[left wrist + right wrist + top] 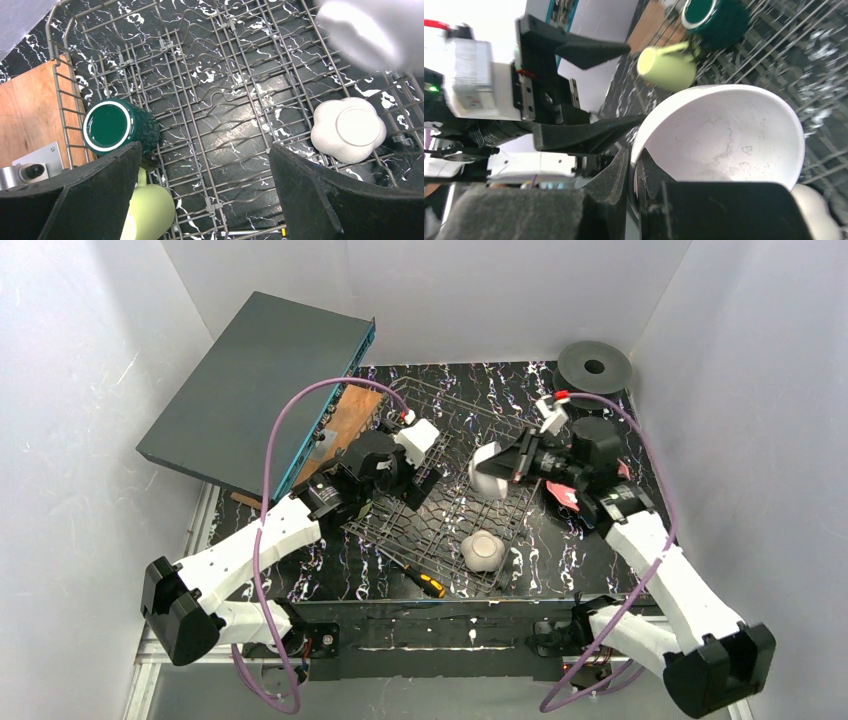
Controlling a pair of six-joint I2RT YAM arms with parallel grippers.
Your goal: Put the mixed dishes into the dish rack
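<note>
My right gripper (507, 468) is shut on the rim of the white bowl (487, 472) and holds it tilted above the middle of the dish rack (400, 535). In the right wrist view the fingers (634, 170) pinch the bowl's (724, 135) edge. My left gripper (425, 480) is open and empty over the rack's left part (205, 195). In the rack lie the dark green mug (112, 127), the pale yellow-green mug (150, 212) and the small white cup (350, 130), upside down. The pink plate (563, 495) peeks from under my right arm. The blue dish is out of view.
A screwdriver (420, 578) lies by the rack's front edge. The wooden board (345, 420) and the big grey box (260, 390) stand at the back left. A black spool disc (594, 366) sits at the back right. White walls enclose the table.
</note>
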